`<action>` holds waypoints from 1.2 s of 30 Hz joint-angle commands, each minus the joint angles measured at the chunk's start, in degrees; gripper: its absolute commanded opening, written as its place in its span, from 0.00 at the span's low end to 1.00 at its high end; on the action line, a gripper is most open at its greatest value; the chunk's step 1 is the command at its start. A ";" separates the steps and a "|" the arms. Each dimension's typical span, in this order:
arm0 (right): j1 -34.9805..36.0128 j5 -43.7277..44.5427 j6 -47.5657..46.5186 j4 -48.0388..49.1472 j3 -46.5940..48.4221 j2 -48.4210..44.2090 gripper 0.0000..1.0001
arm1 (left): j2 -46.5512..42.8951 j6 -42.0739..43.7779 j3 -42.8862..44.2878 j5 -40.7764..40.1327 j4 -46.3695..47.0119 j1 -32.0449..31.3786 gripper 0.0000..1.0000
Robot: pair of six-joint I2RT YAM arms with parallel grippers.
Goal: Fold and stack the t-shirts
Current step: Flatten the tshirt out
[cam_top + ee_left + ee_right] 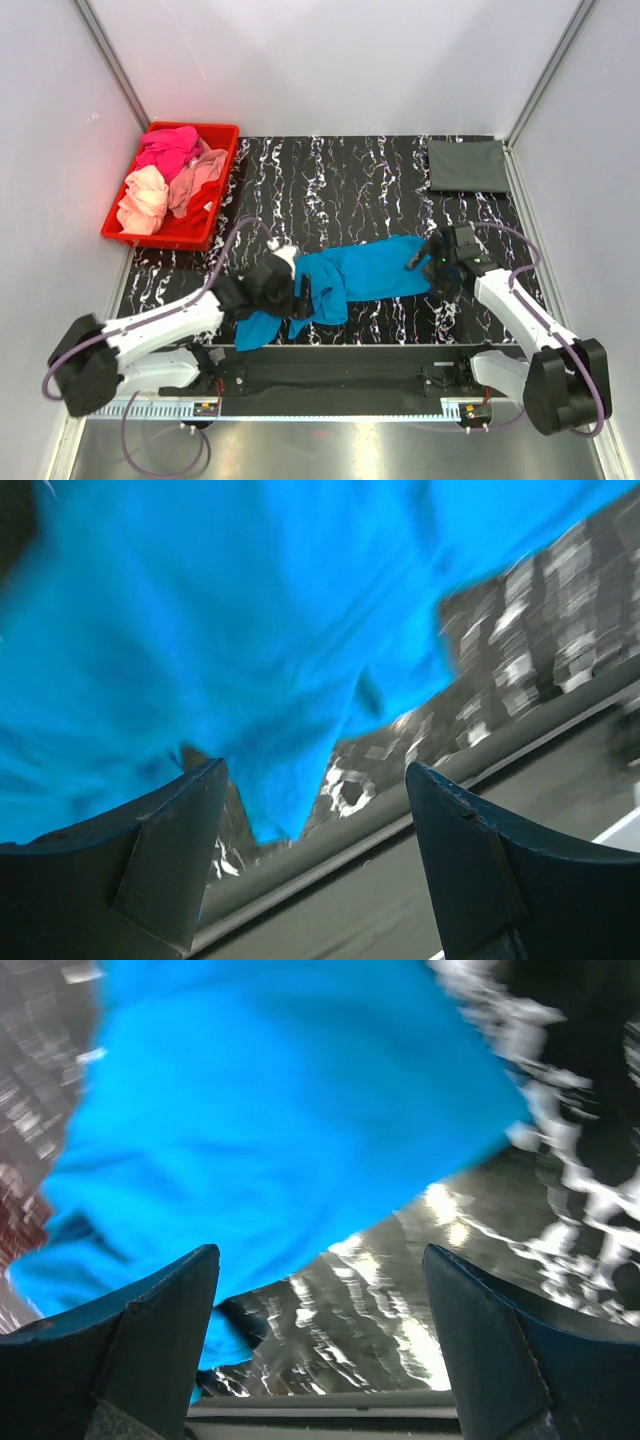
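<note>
Cloth across the near middle of the table point(350, 190) — that's the blue t-shirt point(370, 272), lying crossways, fairly flat toward its right end and bunched at its left. There is one arm at each end, and that makes sense: a shirt this wide wants handling from both sides at once. The left gripper point(293, 292) sits over the crumpled left part, the right gripper point(438, 262) at the right-hand edge. Both wrist views tell the same story: jaws spread wide, nothing between them, blue fabric just beyond the tips. So neither has a hold on anything. The wrist pictures are smeared, so how close the tips are to the cloth I can't say.

Far right corner: the dark grey t-shirt point(468, 165), a neat flat rectangle, well apart from the action. By the look of it, that's the start of the stack, parked clear of the working area. Far left, the red bin point(165, 238) holds the hot pink t-shirt point(168, 148), the peach t-shirt, the salmon t-shirt and the red t-shirt in a loose, unfolded heap.

My read: early going, one shirt done, this one not yet flat enough to fold, four waiting. The left end needs smoothing first — fold over those wrinkles and the stack goes lumpy.
</note>
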 commanded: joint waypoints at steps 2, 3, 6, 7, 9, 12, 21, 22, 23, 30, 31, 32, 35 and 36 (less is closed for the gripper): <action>-4.32 -5.72 3.16 3.25 -1.26 -0.12 0.90 | 4.39 -5.05 -1.05 -5.01 4.19 -6.63 0.82; -4.32 -4.15 2.80 2.81 -0.99 -0.29 0.90 | 5.62 -4.61 -0.88 -5.63 4.63 -7.16 0.87; -4.41 0.24 2.27 0.79 -0.73 -1.17 0.90 | 10.81 -2.94 2.28 -11.24 3.24 -7.26 0.88; -4.41 1.05 2.36 0.26 -1.16 -1.78 0.91 | 11.16 -2.50 3.16 -14.30 2.96 -7.26 0.88; -4.49 2.97 2.36 0.69 -2.04 -3.62 0.91 | 9.86 -2.58 5.26 -17.05 2.26 -7.26 0.89; -5.02 6.05 1.75 2.63 -4.24 -4.07 0.91 | 10.45 -1.45 8.25 -18.91 -0.54 -3.49 0.90; -5.29 2.81 2.45 10.81 -7.85 -4.87 0.87 | 22.41 5.68 12.57 -11.88 -0.11 2.59 0.77; -5.29 3.08 2.10 10.02 -7.67 -4.51 0.87 | 23.02 5.68 12.83 -11.79 0.15 2.59 0.77; -5.29 3.43 1.75 9.58 -7.58 -4.16 0.87 | 22.94 5.76 12.92 -11.70 0.41 2.67 0.76; -5.29 3.25 4.03 10.54 -10.31 -2.23 0.85 | 23.03 8.05 21.52 -15.91 -7.11 6.27 0.00; -5.20 3.51 4.46 10.71 -10.83 -2.14 0.84 | 22.68 8.75 22.58 -16.87 -8.19 6.71 0.00; -5.28 3.87 4.64 10.98 -11.10 -2.14 0.83 | 21.46 9.01 23.46 -16.88 -8.81 7.06 0.00; -5.29 5.97 5.44 13.17 -12.32 -2.23 0.77 | 19.61 8.76 25.66 -17.76 -11.79 8.12 0.00; -5.29 6.67 5.87 14.13 -12.94 -2.05 0.74 | 18.56 8.49 26.10 -19.07 -13.37 8.38 0.00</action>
